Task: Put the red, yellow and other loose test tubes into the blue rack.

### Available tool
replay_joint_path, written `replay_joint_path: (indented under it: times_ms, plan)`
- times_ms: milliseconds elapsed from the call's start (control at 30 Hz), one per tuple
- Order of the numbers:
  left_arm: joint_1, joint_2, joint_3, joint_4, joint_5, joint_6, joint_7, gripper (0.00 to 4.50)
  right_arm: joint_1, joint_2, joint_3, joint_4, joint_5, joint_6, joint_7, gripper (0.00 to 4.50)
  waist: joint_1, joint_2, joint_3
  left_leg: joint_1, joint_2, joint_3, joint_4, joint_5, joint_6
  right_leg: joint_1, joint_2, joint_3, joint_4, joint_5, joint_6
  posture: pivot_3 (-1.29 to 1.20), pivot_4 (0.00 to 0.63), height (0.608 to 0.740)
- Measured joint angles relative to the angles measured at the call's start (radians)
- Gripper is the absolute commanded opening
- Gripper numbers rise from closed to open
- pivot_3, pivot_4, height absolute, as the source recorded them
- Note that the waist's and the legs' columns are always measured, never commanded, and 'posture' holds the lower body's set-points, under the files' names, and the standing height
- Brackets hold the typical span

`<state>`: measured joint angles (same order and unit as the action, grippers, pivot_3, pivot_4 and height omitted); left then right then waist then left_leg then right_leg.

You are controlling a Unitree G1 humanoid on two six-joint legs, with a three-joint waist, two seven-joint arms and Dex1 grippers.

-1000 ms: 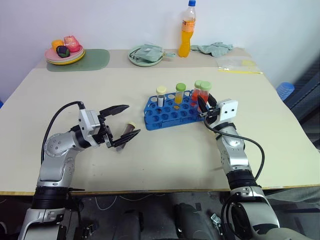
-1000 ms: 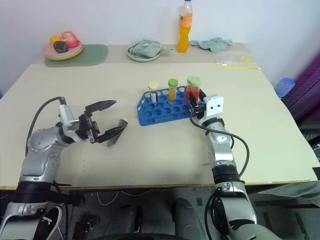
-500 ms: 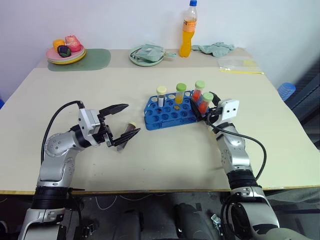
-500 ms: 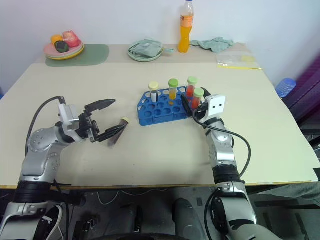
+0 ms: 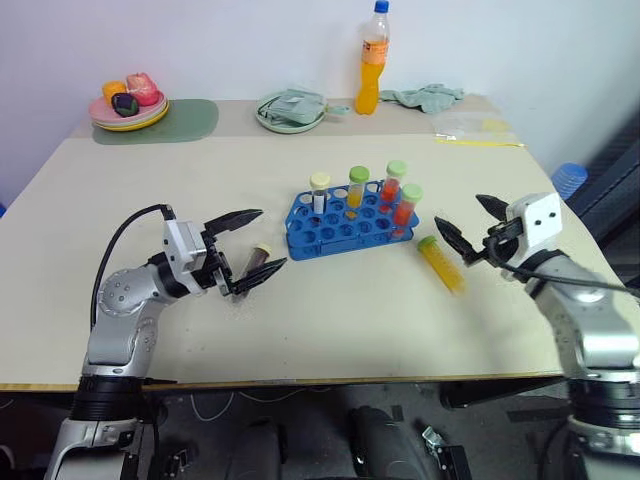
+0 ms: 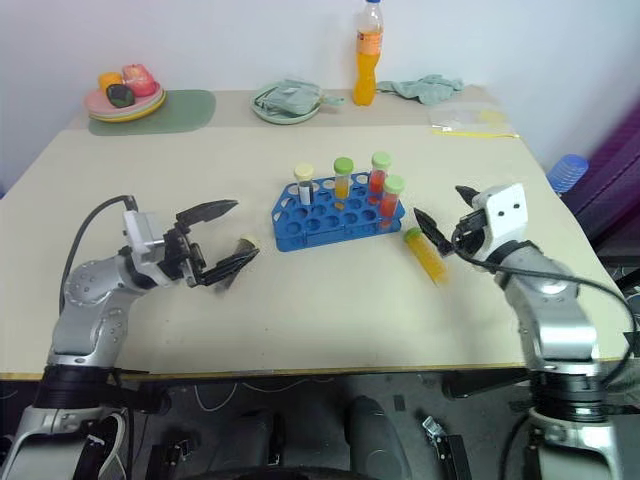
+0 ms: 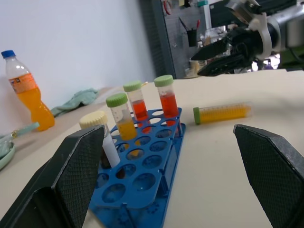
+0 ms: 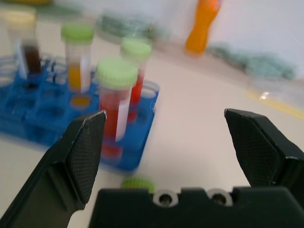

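On the left, the left claw (image 5: 245, 252) hangs well above the surface (image 5: 330, 320), fingers spread wide and empty — a loose tube with a dark filling and pale cap (image 5: 259, 257) lies on the surface below its fingertips. Near the middle stands the blue rack (image 5: 345, 220), with four capped tubes upright in it: one white-capped (image 5: 320, 190), one with yellow liquid (image 5: 358, 186), two with red liquid (image 5: 398, 200). Just right of the rack a yellow tube with a green cap (image 5: 440, 262) lies flat. Beside it, the right claw (image 5: 468, 230) gapes wide — holding nothing.
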<state>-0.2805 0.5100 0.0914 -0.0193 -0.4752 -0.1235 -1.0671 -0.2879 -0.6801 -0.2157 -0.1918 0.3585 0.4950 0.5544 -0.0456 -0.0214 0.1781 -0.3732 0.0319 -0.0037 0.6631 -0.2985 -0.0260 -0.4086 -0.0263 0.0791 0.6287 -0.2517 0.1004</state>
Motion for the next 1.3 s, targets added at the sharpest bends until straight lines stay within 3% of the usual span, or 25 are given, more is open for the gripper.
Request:
replay_joint_path:
  times_ms: [200, 400, 567, 800, 1300]
  plan:
    - [-0.046, -0.021, -0.010, 0.038, 0.009, -0.020, -0.020, 4.50, -0.174, -0.218, 0.149, 0.002, -0.009, 0.416, 0.042, 4.40, 0.009, -0.001, -0.001, -0.001, 0.000, -0.001, 0.000, 0.000, 0.000, 0.000, -0.001, -0.001, -0.002, 0.000, -0.001, 0.00, 0.150, 0.740]
    - [-0.032, -0.043, -0.027, 0.035, 0.029, -0.025, -0.006, 4.50, -0.319, -0.231, 0.305, 0.026, 0.020, 0.767, 0.076, 4.40, 0.003, -0.001, 0.000, -0.003, 0.000, 0.000, 0.000, 0.000, 0.001, -0.001, -0.002, 0.000, -0.003, 0.000, 0.000, 0.00, 0.150, 0.740]
    - [0.005, -0.041, -0.029, -0.035, 0.030, -0.020, 0.022, 4.50, -0.458, -0.226, 0.395, 0.123, 0.008, 0.907, 0.077, 4.40, 0.003, -0.001, 0.000, -0.003, 0.000, 0.000, 0.000, 0.000, 0.001, -0.001, -0.002, 0.000, -0.004, 0.000, -0.001, 0.00, 0.150, 0.740]
    - [0.033, -0.038, -0.027, -0.134, 0.025, 0.033, 0.091, 4.50, -0.532, -0.144, 0.454, 0.222, 0.011, 1.014, 0.074, 4.40, 0.004, -0.001, 0.000, -0.004, 0.000, 0.000, 0.000, 0.000, 0.001, -0.001, -0.003, -0.001, -0.005, 0.000, 0.000, 0.00, 0.150, 0.740]
    - [0.086, -0.036, -0.027, -0.202, 0.022, 0.069, 0.154, 4.50, -0.547, -0.145, 0.555, 0.319, -0.020, 0.977, 0.082, 4.40, 0.003, -0.001, 0.000, -0.004, 0.000, 0.000, 0.000, 0.000, 0.001, -0.001, -0.002, -0.001, -0.005, 0.000, 0.000, 0.00, 0.150, 0.740]
